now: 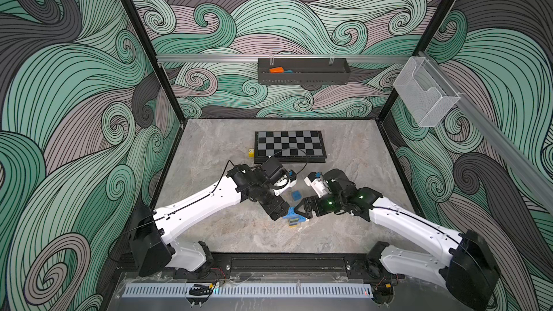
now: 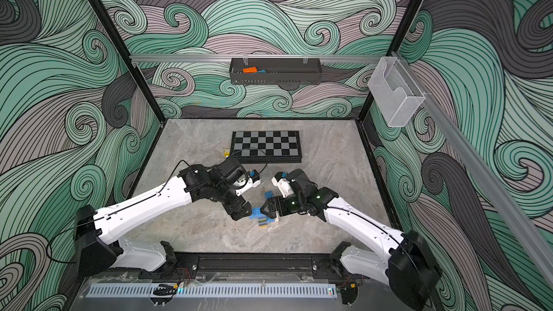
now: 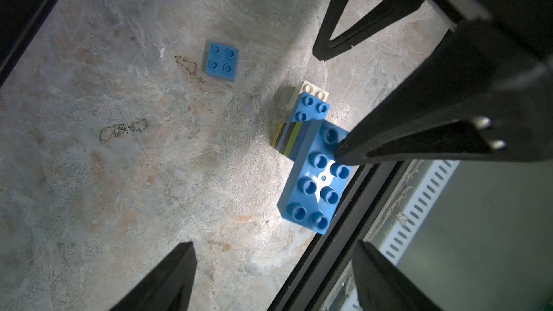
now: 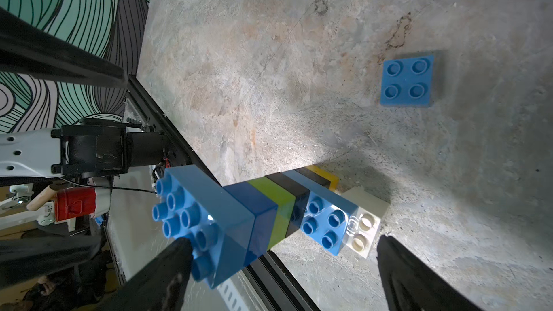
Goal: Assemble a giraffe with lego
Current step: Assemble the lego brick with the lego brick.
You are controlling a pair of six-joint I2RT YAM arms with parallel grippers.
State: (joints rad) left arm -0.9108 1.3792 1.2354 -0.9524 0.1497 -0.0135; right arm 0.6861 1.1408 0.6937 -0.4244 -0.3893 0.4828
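Observation:
The giraffe (image 1: 294,218) (image 2: 261,218) stands upright near the table's front edge. Its long blue head brick (image 3: 317,175) (image 4: 215,219) sits on a blue, lime green and black neck, above a blue body with a yellow leg and a white leg. My right gripper (image 1: 299,209) (image 4: 284,240) is open, and one of its fingertips (image 3: 339,154) lies on the head's studs. My left gripper (image 1: 282,213) (image 3: 273,245) hangs open just left of the head, holding nothing. A loose blue square lego brick (image 1: 296,195) (image 3: 222,61) (image 4: 407,80) lies just behind the giraffe.
A chessboard (image 1: 289,146) lies at the back of the table with a yellow die (image 1: 251,152) at its left. A black tray (image 1: 329,77) on the back wall holds an orange block (image 1: 276,69). A clear bin (image 1: 425,94) hangs on the right wall. The black front rail (image 3: 338,234) runs a short way in front of the giraffe.

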